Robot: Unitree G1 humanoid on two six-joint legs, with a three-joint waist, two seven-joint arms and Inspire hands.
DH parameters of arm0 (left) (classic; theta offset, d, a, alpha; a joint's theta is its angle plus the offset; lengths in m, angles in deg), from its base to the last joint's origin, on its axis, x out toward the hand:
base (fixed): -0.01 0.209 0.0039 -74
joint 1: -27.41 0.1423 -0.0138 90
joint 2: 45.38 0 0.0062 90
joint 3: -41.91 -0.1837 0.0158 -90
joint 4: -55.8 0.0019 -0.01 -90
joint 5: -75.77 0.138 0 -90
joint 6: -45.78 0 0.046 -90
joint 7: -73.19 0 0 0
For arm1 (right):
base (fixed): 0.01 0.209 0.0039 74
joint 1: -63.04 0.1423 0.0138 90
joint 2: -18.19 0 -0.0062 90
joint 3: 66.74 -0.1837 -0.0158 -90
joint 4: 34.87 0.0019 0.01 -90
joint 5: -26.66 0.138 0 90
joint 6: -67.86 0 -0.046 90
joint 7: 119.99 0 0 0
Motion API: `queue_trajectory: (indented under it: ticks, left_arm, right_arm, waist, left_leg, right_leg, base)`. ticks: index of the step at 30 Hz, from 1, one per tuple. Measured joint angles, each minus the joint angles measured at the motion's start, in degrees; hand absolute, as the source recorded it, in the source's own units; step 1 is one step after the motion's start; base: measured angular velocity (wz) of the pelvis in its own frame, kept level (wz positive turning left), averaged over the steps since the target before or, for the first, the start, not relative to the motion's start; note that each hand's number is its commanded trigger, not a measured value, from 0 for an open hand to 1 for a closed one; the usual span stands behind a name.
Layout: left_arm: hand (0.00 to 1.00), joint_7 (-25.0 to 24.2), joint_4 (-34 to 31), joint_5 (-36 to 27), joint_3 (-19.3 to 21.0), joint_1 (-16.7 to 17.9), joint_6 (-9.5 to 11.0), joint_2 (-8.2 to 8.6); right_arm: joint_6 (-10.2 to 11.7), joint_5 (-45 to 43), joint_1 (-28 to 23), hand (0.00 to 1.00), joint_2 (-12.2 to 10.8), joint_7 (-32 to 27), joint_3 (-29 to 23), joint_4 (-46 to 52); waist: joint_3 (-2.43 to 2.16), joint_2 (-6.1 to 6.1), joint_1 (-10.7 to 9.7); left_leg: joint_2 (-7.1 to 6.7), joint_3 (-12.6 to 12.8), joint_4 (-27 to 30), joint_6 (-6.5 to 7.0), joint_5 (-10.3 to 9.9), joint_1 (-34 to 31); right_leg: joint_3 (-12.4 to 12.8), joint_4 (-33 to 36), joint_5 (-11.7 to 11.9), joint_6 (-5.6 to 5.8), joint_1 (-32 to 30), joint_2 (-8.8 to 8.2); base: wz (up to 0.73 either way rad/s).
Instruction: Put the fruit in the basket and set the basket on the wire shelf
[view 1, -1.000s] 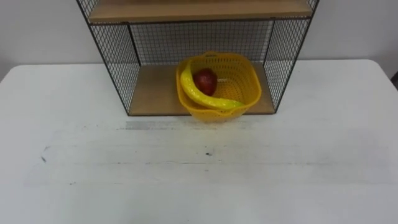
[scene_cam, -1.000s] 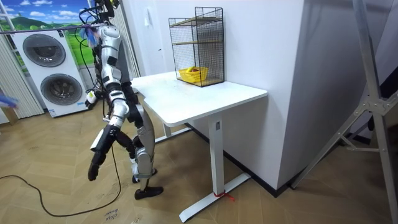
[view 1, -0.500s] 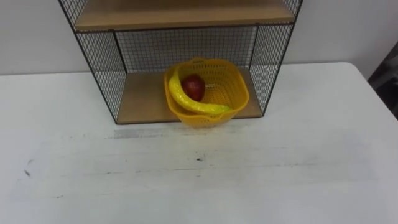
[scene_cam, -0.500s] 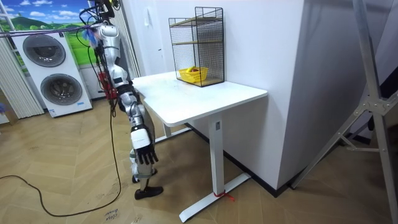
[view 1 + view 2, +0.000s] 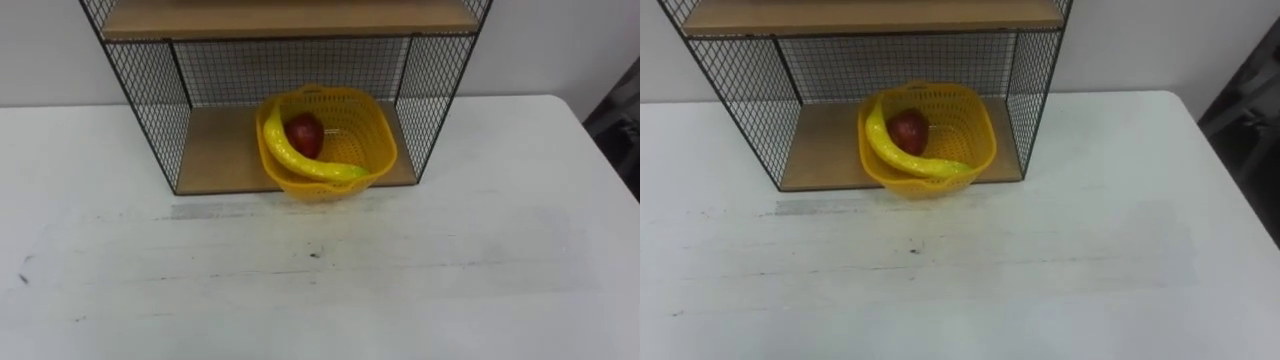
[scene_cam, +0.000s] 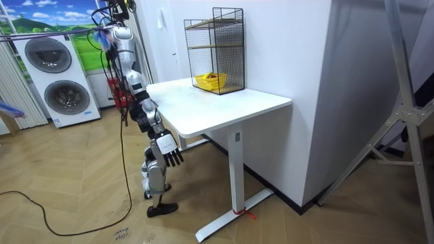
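A yellow plastic basket (image 5: 375,140) stands on the lower wooden board of the black wire shelf (image 5: 210,160), its front rim reaching slightly past the board's edge. Inside it a yellow banana (image 5: 300,163) curves along the front-left wall, and a red apple (image 5: 304,134) lies behind it. In the room view I stand at the table's left end, facing the shelf (image 6: 215,47) with the basket (image 6: 211,81) in it. My right hand (image 6: 166,150) hangs below the tabletop beside my legs, fingers spread and holding nothing.
The shelf stands at the back of a white table (image 5: 320,290), against a white wall. The table's right end (image 5: 600,150) shows at the right. Washing machines (image 6: 51,74) stand behind me in the room view.
My right arm has swung forward from behind me to beside the table's edge, the hand sinking. The eye views have shifted as my head moved. Basket and fruit have stayed put.
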Motion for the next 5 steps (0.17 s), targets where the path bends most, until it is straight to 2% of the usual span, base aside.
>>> queue_trajectory:
  ticks: [2,4,5]
  left_arm:
    - [0.00,-0.2,0.1,0.2,0.2,0.2,0.0,-0.11]
    - [0.00,-0.5,0.4,0.2,0.2,0.5,-0.1,-0.28]
    - [0.00,-0.8,0.5,0.2,0.2,0.6,-0.1,-0.34]
  right_arm:
    - [0.1,0.4,-0.3,0.00,0.1,0.8,0.1,0.2]
    - [0.4,0.9,-0.9,0.00,0.2,1.8,0.0,0.3]
    - [0.5,1.0,-1.2,0.00,0.3,2.3,0.0,0.4]
  waist:
    - [-0.06,0.06,0.1]
    - [0.07,-0.16,0.0]
    - [-0.13,0.16,0.0]
  left_leg:
    - [0.01,0.0,0.0,0.00,0.0,0.0]
    - [0.01,0.0,-0.1,0.00,0.0,0.1]
    - [0.00,0.0,-0.1,0.00,0.0,0.1]
  right_leg:
    - [0.1,0.0,0.0,0.00,0.0,0.01]
    - [0.1,-0.1,0.0,0.00,0.1,0.02]
    - [0.2,-0.1,0.0,0.00,0.1,0.02]
  base:
    - [0.00]
    - [0.00]
    - [0.00]
